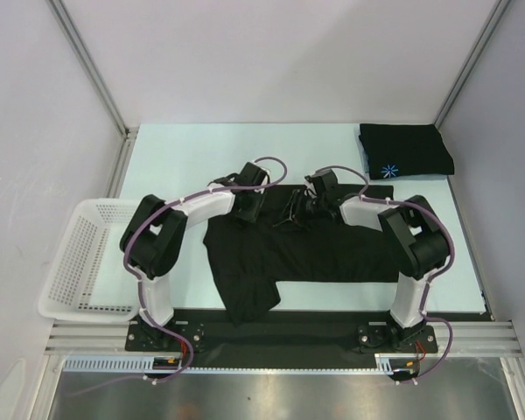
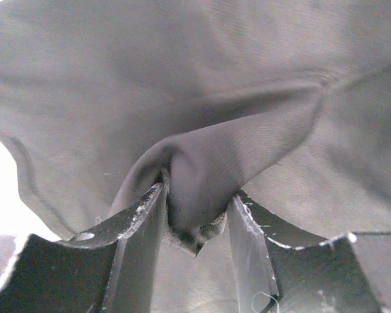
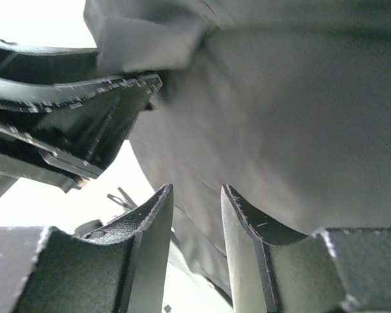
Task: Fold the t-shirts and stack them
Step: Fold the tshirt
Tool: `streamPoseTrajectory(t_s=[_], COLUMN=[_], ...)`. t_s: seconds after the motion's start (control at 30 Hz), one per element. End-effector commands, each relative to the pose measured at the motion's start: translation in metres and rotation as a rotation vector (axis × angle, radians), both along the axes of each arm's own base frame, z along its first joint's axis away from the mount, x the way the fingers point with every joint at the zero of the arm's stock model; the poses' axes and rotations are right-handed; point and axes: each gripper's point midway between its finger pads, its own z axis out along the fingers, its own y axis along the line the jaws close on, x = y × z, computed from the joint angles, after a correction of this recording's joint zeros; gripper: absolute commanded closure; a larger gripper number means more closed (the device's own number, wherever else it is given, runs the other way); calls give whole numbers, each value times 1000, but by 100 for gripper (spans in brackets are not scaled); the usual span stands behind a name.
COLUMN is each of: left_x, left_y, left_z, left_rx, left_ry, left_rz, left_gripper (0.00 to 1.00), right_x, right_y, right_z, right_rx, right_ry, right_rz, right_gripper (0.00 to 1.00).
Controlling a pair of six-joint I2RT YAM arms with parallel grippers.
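Table (image 1: 157,157): pale green top. Spread t-shirt (image 1: 324,258), black, lies mid-table btwn the arms, one part reaching twd near edge. Basket (image 1: 70,262), white mesh, at table's L side. Folded t-shirt (image 1: 402,149) at far R corner, blue starburst logo (image 1: 388,171) up. L gripper (image 2: 197,195) at spread t-shirt's far edge: jaws part-closed, clenched on a raised ridge of fabric, cloth touching both fingers. R gripper (image 3: 195,192) near it: narrow gap, fabric close behind fingers; can't tell if pinched.
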Motion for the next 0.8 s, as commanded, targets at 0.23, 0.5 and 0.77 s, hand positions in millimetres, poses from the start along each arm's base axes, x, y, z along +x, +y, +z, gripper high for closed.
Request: streamPoseTrajectory(t_s=[0.23, 0.5, 0.77], left_x=[43, 60, 51], left_y=[24, 25, 21], left_z=[21, 31, 23], left_rx=[27, 6, -44], left_ry=[-56, -60, -27], left_rz=[46, 49, 30], left_gripper=[50, 49, 49], right_x=[39, 55, 73], right_y=[48, 65, 72], right_z=[12, 10, 5], right_rx=[160, 200, 253], right_ry=[11, -11, 46], right_rz=[-26, -45, -144], right_gripper=[61, 69, 55])
